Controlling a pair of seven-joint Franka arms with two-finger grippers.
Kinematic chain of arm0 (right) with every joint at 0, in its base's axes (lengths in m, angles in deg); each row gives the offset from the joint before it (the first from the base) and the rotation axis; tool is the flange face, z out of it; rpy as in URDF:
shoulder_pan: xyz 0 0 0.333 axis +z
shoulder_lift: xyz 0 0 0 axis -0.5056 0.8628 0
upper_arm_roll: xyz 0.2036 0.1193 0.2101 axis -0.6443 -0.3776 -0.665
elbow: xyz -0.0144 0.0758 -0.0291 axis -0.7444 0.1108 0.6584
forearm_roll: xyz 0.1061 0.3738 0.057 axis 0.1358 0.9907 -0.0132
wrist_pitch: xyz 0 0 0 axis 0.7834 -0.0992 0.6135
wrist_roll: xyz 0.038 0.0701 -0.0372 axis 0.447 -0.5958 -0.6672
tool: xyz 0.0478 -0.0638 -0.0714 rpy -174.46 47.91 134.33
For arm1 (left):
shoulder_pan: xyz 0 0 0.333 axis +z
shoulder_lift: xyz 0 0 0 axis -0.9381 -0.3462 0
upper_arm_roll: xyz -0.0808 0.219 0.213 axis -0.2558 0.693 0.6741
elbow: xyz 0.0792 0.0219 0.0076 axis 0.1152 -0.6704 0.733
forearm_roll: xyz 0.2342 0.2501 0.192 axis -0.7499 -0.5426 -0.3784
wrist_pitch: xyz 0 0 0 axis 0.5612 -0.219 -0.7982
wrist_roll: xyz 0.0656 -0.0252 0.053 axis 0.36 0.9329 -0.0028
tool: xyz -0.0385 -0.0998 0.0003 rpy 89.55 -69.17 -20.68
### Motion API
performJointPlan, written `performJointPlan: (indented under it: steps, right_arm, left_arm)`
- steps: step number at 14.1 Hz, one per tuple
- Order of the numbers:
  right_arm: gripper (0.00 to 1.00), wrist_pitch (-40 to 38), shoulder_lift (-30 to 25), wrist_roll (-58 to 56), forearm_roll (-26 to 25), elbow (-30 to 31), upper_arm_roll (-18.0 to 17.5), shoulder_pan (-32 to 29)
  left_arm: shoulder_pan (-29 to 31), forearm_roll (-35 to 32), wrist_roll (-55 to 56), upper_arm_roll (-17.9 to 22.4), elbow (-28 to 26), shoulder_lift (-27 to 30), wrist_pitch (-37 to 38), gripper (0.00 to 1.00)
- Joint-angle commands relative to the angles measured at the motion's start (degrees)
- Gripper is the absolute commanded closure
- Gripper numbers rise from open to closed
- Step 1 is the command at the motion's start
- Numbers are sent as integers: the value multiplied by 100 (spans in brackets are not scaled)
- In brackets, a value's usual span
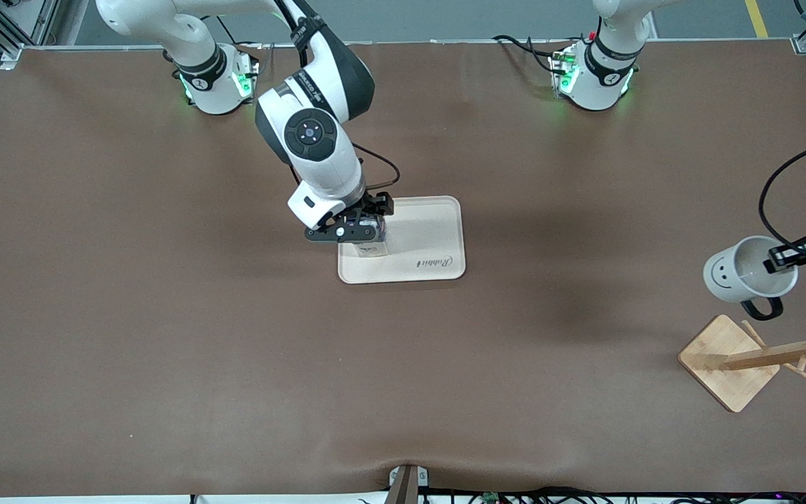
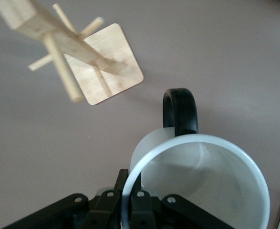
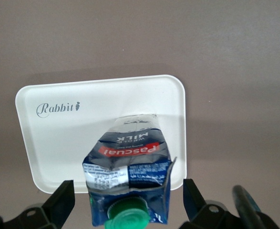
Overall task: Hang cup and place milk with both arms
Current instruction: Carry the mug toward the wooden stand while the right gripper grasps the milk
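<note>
- Right gripper (image 1: pixel 355 231): over the tray's (image 1: pixel 438 231) end toward the right arm's side, fingers spread wide on either side of the milk (image 1: pixel 369 246) with a gap at each side.
- Milk: stands upright on the tray close to that end's rim; the rest of the tray is bare.
- Table (image 1: pixel 165 336): broad open brown surface around the tray.
- Cup (image 1: pixel 744 271): held upright in the air just above the wooden rack (image 1: pixel 760 357) at the left arm's end, handle to the side.
- Left gripper (image 1: pixel 781 259): pinching the cup's rim.
</note>
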Motion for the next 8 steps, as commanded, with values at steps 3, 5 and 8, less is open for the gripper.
performJointPlan:
  steps: [3, 5, 8]
  right_arm:
    - [30, 194, 191, 184, -464, -15, 73, 247]
    - [79, 80, 157, 184, -590, -15, 64, 238]
    - [98, -630, 25, 236, -581, -408, 99, 159]
  left_arm:
    - [404, 124, -789, -41, -14, -144, -217, 100]
    - [439, 124, -1193, -32, -14, -162, -314, 100]
    - [562, 124, -1484, -32, 3, -136, -323, 100]
